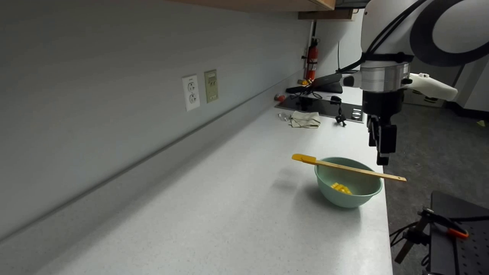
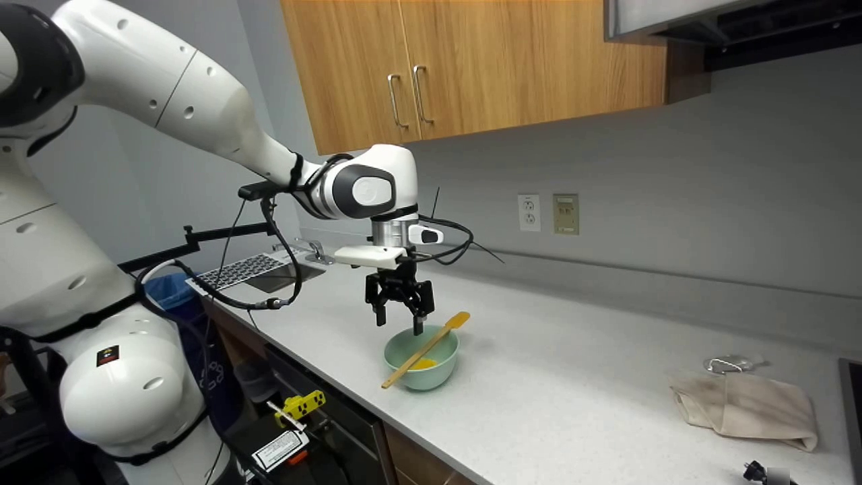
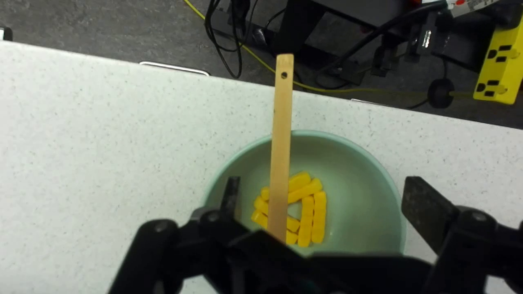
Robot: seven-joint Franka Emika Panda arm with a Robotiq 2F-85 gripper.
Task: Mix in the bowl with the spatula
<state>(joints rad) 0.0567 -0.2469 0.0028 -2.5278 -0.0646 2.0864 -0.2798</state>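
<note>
The pale teal-green bowl (image 1: pixel 345 199) stands upright near the counter's front edge, and it shows in both exterior views (image 2: pixel 431 378). Several yellow pieces (image 3: pixel 312 214) lie in it. The spatula (image 1: pixel 345 167) rests across the bowl's rim, with its yellow-orange head (image 2: pixel 458 320) over the wall side and its wooden handle (image 3: pixel 281 143) reaching past the counter edge. My gripper (image 2: pixel 399 322) is open and empty above the bowl. In the wrist view, its fingers (image 3: pixel 323 181) stand wide on either side of the handle. The gripper hides the spatula's head and the bowl's near part there.
A folded cloth (image 2: pixel 751 407) and a clear object (image 2: pixel 731 364) lie along the counter before a black cooktop (image 1: pixel 324 108). The wall with outlets (image 1: pixel 191 92) runs behind the counter. Wooden cabinets (image 2: pixel 471 67) hang above. A yellow power strip (image 3: pixel 499 61) sits below the counter edge.
</note>
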